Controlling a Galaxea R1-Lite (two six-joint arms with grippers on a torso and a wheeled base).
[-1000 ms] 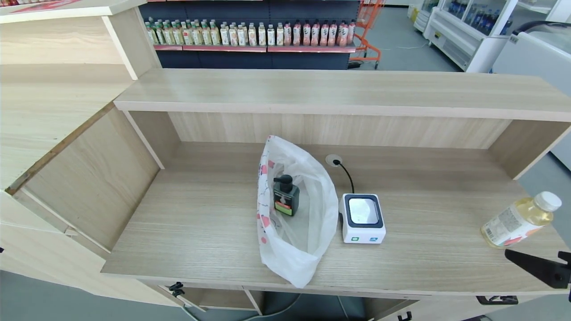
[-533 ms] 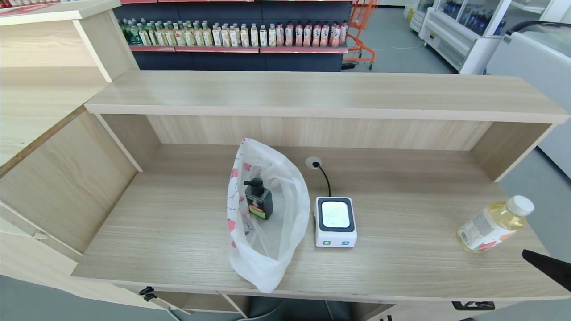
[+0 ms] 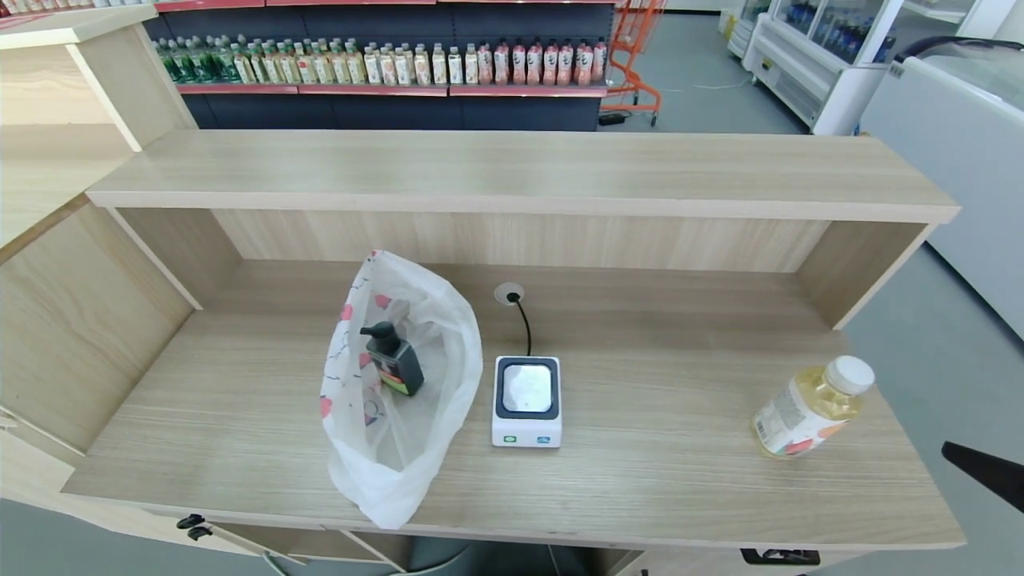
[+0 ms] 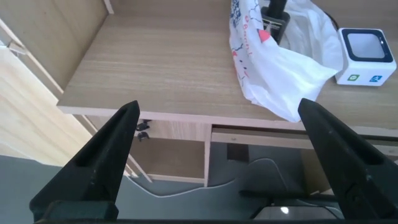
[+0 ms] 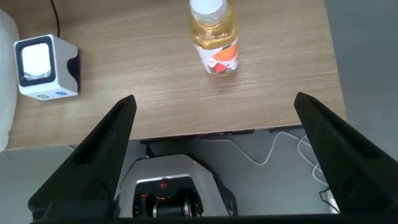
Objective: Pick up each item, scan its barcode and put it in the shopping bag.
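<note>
Counter [image 3: 680, 480]: lying pale and wood-grained, serving as the landmark.
Raised ledge [image 3: 512, 168]: running along the counter's far edge, standing higher than its top.
Cable port [image 3: 507, 293]: sitting in the counter's top, near its back wall.
Drinks shelf [image 3: 384, 68]: standing well beyond the counter, carrying a row of upright bottles.
Orange trolley [image 3: 636, 64]: standing beyond the counter, just beside the drinks shelf.
Freezers [image 3: 936, 136]: standing beyond the counter's right end.
Black handles [image 3: 192, 526]: hanging under the counter's near edge, towards its left end.
</note>
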